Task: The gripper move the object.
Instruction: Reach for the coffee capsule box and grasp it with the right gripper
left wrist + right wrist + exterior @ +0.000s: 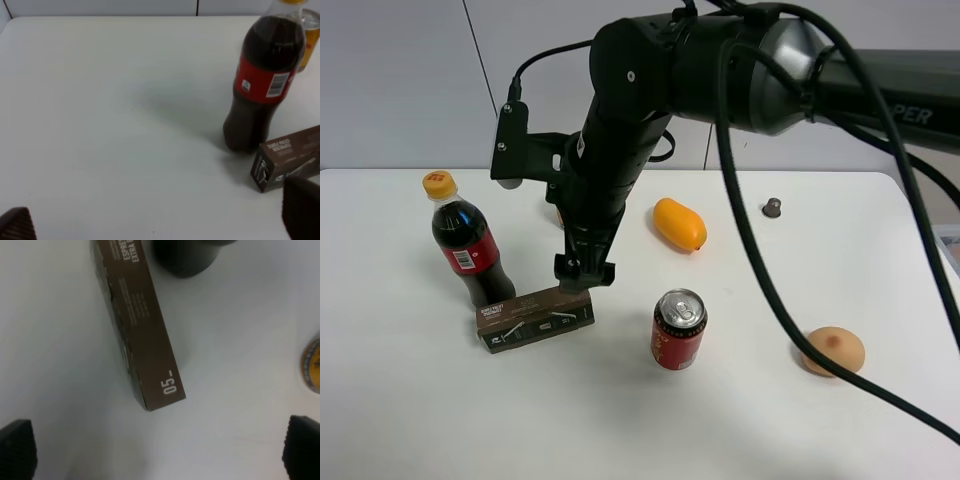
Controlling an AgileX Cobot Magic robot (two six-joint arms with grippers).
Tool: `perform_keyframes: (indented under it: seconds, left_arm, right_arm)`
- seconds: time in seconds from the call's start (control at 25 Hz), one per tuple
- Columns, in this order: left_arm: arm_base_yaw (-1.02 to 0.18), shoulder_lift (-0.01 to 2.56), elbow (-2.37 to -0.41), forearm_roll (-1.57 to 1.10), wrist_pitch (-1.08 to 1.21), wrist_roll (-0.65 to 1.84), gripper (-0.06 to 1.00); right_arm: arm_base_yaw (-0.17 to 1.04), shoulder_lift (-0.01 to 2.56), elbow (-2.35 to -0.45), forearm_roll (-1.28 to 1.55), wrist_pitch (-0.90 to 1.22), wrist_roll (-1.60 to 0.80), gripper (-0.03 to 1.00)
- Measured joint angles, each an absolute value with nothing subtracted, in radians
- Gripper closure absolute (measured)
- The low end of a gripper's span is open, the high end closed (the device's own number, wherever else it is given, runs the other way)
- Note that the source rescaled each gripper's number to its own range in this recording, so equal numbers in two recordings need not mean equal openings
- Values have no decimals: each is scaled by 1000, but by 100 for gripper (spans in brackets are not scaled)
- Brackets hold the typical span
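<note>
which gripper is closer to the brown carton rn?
Right. The right gripper hangs just over one end of the carton, fingers open. The left gripper is further off, facing the carton's other end by the bottle.

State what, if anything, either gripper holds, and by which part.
Nothing is held. The right gripper is open by the carton, its fingers spread wide and clear of it. The left gripper is open and empty too.
</note>
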State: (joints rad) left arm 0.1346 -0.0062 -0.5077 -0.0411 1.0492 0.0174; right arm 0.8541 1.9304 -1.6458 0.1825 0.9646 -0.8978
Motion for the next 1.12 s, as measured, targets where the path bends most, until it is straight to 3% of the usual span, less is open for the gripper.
perform_keyframes:
  seconds: [0.92,1.12]
  left_arm:
    - [135,-6,-508,-41,1049,17,-6]
    - [135,-6,-508,-41,1049,17,-6]
  right_arm:
    - [854,2121,-1646,188,876,-929,-3]
    - [854,2155,-1646,194,874,-988,3]
